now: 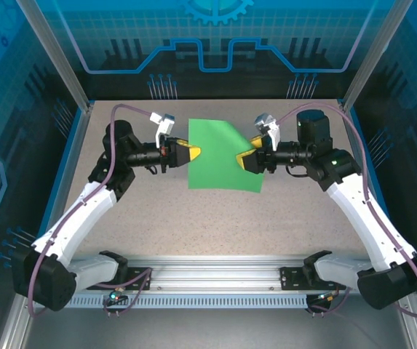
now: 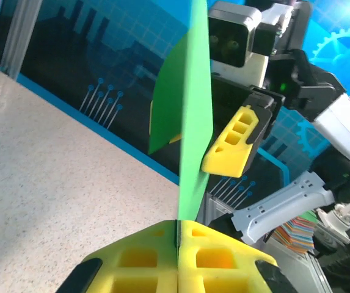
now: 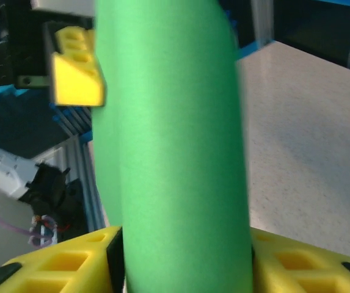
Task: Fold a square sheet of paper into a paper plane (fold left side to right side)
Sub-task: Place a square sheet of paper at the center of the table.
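As only the left hand [image 1: 192,153] clamps the green sheet [image 1: 219,156], the right hand [image 1: 246,160] apart, it may droop and misfold.

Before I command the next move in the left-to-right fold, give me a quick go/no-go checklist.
1. Left gripper shut on the sheet edge: ok.
2. Right gripper pinching the sheet: not ok, jaws apart with the sheet bowed between them.
3. Grippers on opposite edges, not touching each other: ok.
4. Fold made: not ok, the sheet spans both grippers and no crease is visible.
5. Sheet clear of the table: ok.
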Action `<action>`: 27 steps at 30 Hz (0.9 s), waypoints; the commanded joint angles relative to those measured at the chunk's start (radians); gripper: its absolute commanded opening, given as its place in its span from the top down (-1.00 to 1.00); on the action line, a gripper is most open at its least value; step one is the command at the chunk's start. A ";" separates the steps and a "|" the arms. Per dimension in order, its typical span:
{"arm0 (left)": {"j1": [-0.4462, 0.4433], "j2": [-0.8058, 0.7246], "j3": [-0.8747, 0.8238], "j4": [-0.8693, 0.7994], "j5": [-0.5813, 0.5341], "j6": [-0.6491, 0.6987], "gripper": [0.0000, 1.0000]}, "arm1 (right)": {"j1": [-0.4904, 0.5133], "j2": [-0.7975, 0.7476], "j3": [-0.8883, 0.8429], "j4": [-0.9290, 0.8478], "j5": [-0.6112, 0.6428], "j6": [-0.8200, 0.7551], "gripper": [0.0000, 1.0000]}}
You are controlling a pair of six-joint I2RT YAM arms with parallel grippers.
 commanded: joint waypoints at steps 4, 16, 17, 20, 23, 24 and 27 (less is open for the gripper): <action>-0.008 0.034 -0.031 -0.087 -0.127 -0.020 0.88 | -0.047 -0.059 -0.077 0.017 0.284 0.075 -0.65; -0.016 0.292 -0.076 -0.168 -0.229 -0.078 0.91 | -0.055 -0.020 -0.250 0.108 0.404 0.279 -0.74; -0.016 0.319 -0.076 -0.176 -0.241 -0.078 0.91 | -0.053 -0.006 -0.264 0.119 0.393 0.297 -0.69; -0.018 0.392 -0.065 -0.214 -0.283 -0.067 0.91 | -0.041 0.038 -0.296 0.136 0.389 0.349 -0.50; -0.018 0.466 -0.046 -0.272 -0.322 -0.043 0.93 | -0.021 0.097 -0.333 0.181 0.379 0.413 -0.26; -0.018 0.486 -0.039 -0.297 -0.338 -0.032 0.93 | -0.010 0.117 -0.345 0.197 0.379 0.434 -0.17; -0.018 0.526 -0.019 -0.364 -0.391 -0.008 0.93 | 0.022 0.194 -0.361 0.235 0.380 0.484 0.09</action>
